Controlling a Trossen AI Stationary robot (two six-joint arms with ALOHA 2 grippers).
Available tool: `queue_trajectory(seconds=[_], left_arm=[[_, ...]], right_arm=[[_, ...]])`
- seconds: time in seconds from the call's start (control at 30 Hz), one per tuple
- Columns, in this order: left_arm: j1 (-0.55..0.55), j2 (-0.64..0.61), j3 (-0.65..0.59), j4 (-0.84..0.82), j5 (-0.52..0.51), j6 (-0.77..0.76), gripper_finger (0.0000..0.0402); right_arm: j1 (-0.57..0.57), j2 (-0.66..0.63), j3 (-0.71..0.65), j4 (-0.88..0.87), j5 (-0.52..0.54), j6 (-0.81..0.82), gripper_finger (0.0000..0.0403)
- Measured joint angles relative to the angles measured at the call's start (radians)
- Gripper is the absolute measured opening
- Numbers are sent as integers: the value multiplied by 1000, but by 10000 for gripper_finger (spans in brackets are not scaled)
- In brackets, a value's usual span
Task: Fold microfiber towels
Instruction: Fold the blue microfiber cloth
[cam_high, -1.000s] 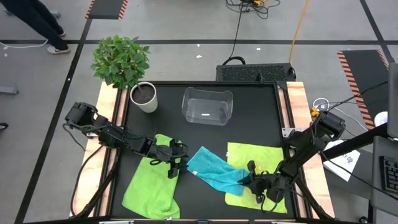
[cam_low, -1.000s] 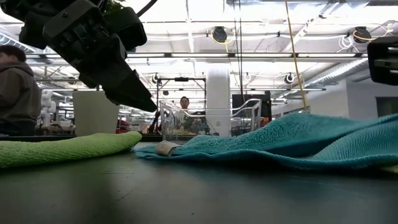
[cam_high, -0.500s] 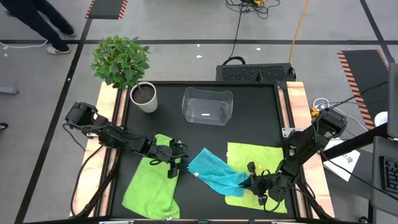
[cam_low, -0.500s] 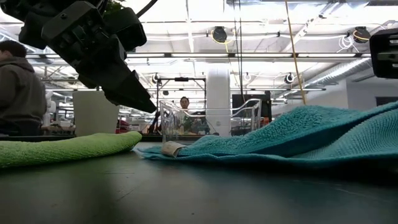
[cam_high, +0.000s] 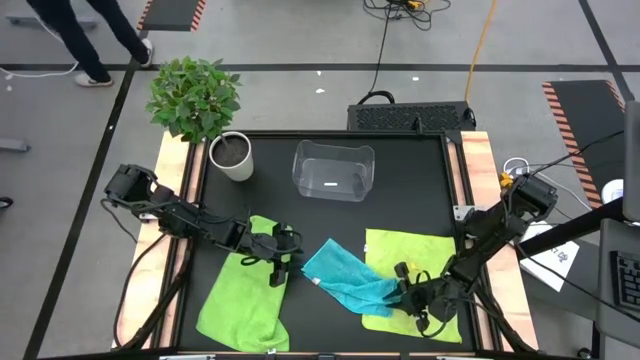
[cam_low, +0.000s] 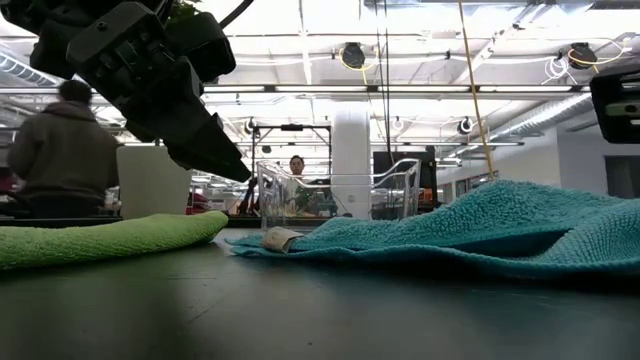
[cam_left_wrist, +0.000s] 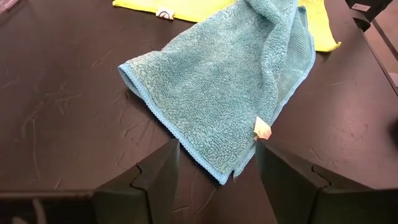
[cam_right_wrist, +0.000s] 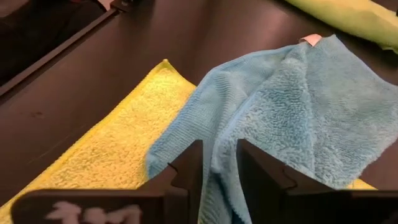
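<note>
Blue towel lies crumpled mid-table, long axis running from the left gripper, fingers spread wide over its near corner, across to the right gripper, nearer, fingers straddling the far end atop a green towel, grip unclear

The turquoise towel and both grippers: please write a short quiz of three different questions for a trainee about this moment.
1. True or false: the turquoise towel lies partly on a lime-green towel.
2. Which gripper has towel between its fingers: A) left gripper B) right gripper?
3. Fill in: the clear plastic bin holds ____ towels.

Key:
1. True; its right end overlaps the right-hand lime-green towel.
2. B; the turquoise towel runs between its fingers, while the left gripper is open at the towel's tagged corner.
3. No.
</note>
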Motion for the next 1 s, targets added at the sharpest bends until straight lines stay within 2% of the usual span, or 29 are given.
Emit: queue_trajectory(seconds=[0.17,0.4,0.8,1.0], left_arm=[[0,0,0,0,0,0,214],[0,0,0,0,0,0,214],[-3,0,0,-1,1,-2,214],[-13,0,0,-2,0,21,214]], right_arm=[[-4,0,0,-2,-2,-12,70],[-6,-10,0,-1,-25,-23,6],[-10,-146,0,-13,-25,-90,4],[-10,-156,-3,-69,-30,-69,17]])
